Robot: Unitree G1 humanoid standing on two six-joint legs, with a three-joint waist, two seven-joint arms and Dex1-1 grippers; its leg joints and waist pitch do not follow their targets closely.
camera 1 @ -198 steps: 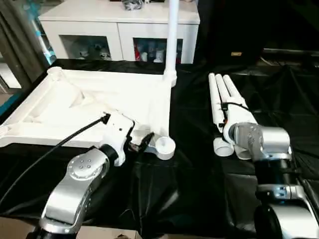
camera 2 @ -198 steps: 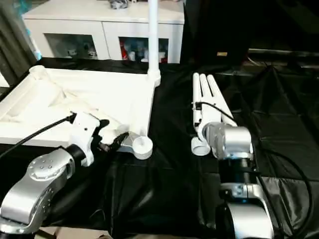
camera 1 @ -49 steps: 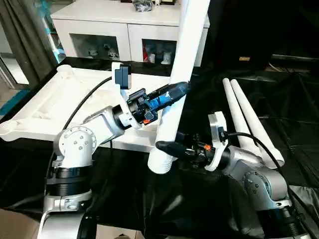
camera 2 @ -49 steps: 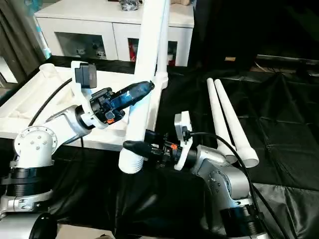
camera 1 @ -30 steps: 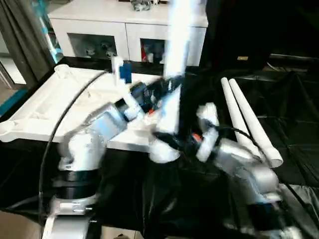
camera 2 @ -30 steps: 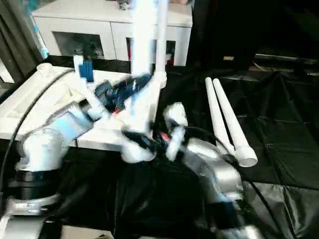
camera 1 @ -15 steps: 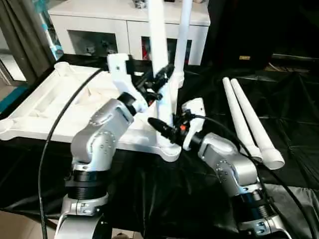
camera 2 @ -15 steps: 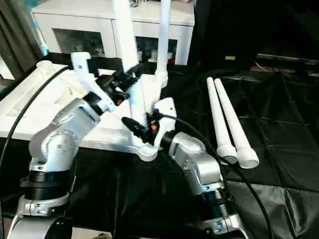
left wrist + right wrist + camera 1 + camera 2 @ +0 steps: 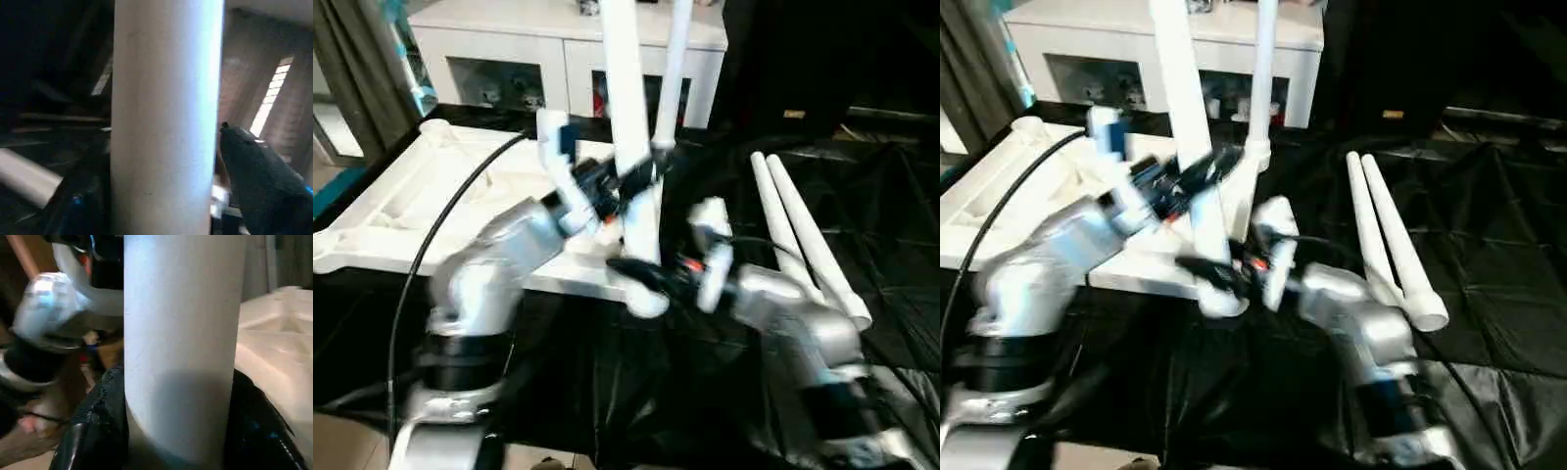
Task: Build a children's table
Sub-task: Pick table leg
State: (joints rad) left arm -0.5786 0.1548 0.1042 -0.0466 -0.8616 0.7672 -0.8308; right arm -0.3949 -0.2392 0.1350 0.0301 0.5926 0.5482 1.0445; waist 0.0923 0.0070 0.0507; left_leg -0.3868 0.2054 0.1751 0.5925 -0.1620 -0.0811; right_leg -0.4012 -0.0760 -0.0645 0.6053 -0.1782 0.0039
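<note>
Upside-down children's table (image 9: 401,211) lies on the black-draped table (image 9: 891,225), at its left end. One leg (image 9: 674,69) already stands in the far right corner socket; two spare legs (image 9: 803,240) lie on the cloth to the right.

Second leg (image 9: 625,127) is upright over the near right corner socket. Right gripper (image 9: 641,277) clamps it low down; left gripper (image 9: 631,181) straddles it higher, one finger (image 9: 254,171) apart from the tube.

Risk: the leg is probably not fully seated. If the left gripper lets go, the low grip alone may let it tilt and jam in the socket.

Head views show the layout; wrist views show finger-to-tube contact.
</note>
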